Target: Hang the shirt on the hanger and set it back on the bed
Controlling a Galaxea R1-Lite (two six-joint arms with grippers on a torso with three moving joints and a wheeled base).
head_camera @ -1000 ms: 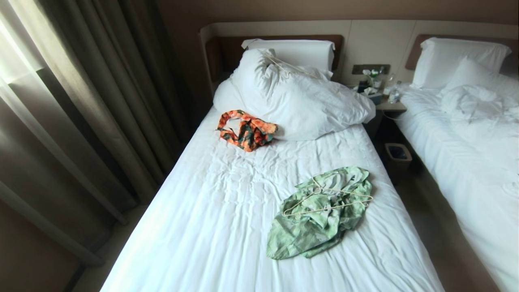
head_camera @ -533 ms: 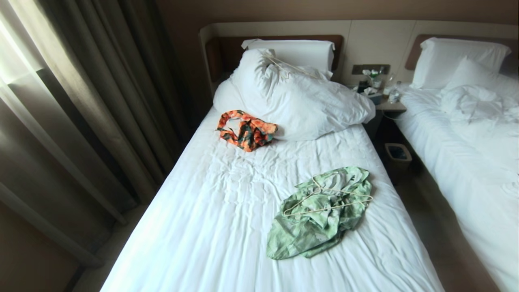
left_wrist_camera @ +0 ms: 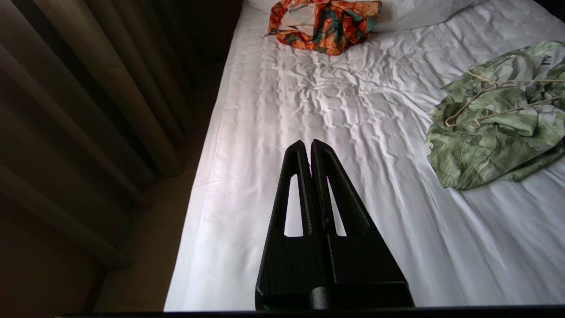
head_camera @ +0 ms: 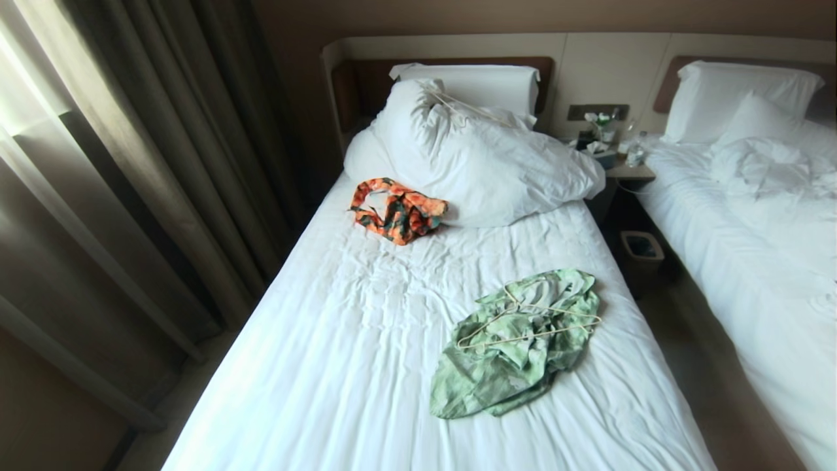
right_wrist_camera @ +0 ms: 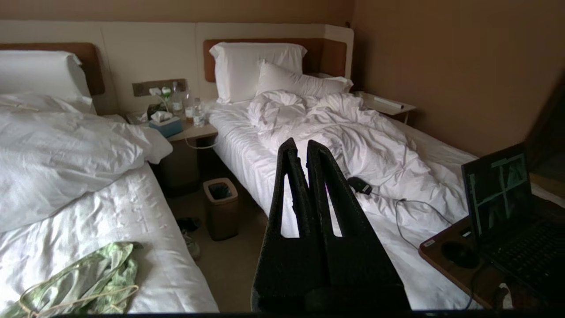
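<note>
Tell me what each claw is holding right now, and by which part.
Nothing. The left claw and right claw are shut and empty.

The left hand [left_wrist_camera: 307, 148], fingers pressed together, hangs over the near left part of the white-sheeted bed [head_camera: 366, 340], with bare wrinkled sheet straight ahead of its tips. Ahead and to its right lies the crumpled green leaf-print shirt [head_camera: 516, 347], with the thin cream triangular hanger [head_camera: 529, 324] resting loose on top of it. Far ahead of it, the orange and dark-green patterned garment [head_camera: 397, 210] lies against the big rumpled white pillows [head_camera: 484, 157]. Heavy brown curtains [head_camera: 137, 163] wall off its left side. The right hand [right_wrist_camera: 302, 148], also closed, points at the other bed with its rumpled white duvet, just right of the floor gap between the beds, where a small brown wastebasket [right_wrist_camera: 221, 207] stands.
</note>
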